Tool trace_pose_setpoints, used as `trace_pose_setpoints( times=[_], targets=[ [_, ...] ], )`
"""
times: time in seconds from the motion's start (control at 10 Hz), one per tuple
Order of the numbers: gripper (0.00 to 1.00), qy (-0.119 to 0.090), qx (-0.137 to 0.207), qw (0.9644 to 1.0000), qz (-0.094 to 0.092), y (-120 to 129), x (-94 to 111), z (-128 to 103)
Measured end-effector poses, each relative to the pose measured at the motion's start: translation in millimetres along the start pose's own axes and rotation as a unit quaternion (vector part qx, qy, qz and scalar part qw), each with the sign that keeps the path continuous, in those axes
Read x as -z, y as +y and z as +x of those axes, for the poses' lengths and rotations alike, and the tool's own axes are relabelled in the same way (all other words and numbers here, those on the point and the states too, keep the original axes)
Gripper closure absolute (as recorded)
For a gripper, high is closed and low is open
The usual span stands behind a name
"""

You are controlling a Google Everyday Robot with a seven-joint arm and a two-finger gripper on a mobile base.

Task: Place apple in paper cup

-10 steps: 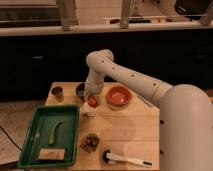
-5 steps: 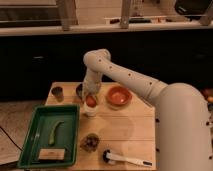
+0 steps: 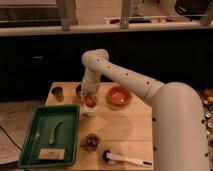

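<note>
Overall light: dim and warm, with a yellowish cast over the wooden table point(image 3: 125, 127).
Brightest area: the white arm point(image 3: 150, 90), lit from above and slightly washed out on its upper side.
Darkest area: the cabinet fronts behind the table, nearly black with no detail.
Shadows: soft and short beside the orange-red bowl point(image 3: 119, 96) and the green tray point(image 3: 30, 145).
Gripper point(image 3: 90, 97): shaded on its underside above the apple point(image 3: 90, 101) and the paper cup point(image 3: 90, 110).
Focus: soft throughout, edges smeared, small objects indistinct.
</note>
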Motion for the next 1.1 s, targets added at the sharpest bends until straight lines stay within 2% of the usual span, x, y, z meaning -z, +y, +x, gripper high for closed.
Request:
trace_pose_setpoints(
  times=[0.4,0.5,1.1],
  targets=[
    [0.23,-0.002,-0.001,1.0,-0.001,3.1,-2.0,-2.7],
    [0.2,-0.002,-0.002,1.0,0.0,3.4,-2.0,-2.8],
    [0.2,-0.001,-0.002,1.0,0.002,3.2,-1.0,-2.2]
  ],
)
